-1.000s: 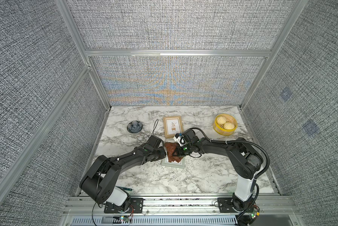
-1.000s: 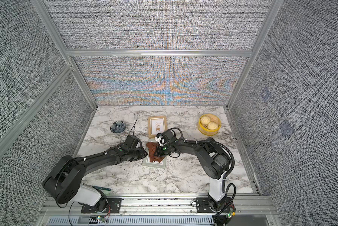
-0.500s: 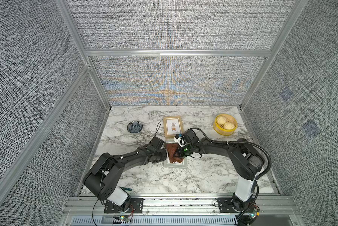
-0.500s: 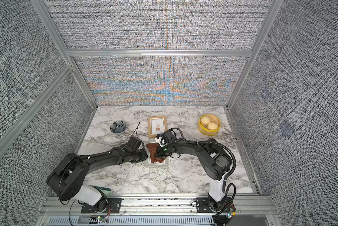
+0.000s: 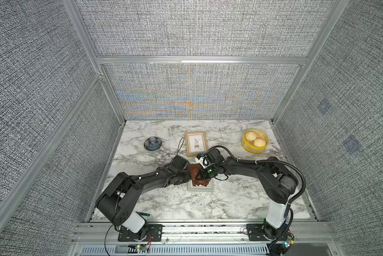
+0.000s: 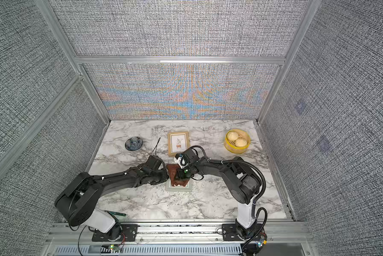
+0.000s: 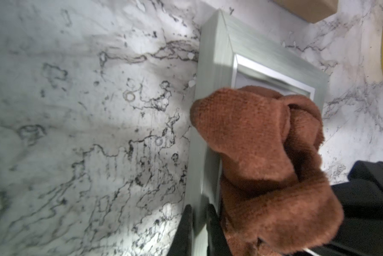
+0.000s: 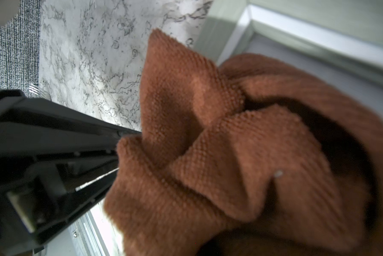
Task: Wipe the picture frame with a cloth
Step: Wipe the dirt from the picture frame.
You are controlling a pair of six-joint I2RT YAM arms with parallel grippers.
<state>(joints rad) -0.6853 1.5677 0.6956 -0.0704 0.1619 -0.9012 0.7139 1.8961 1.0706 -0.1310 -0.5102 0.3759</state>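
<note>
One cloth (image 7: 263,155) in right gripper (image 8: 124,153); left gripper (image 7: 198,221) seemingly pinches frame (image 7: 217,55).

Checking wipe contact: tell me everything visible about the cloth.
The cloth is reddish-brown, plain, nubby-woven fabric, crumpled into thick folds. It lies bunched on the flat-lying grey picture frame, covering much of its glass and overhanging one rail. The right gripper is shut on one gathered end.

Two picture frames (image 5: 196,143) (image 5: 200,188), one cloth (image 5: 196,176), two buns (image 5: 250,136) (image 5: 259,142)
</note>
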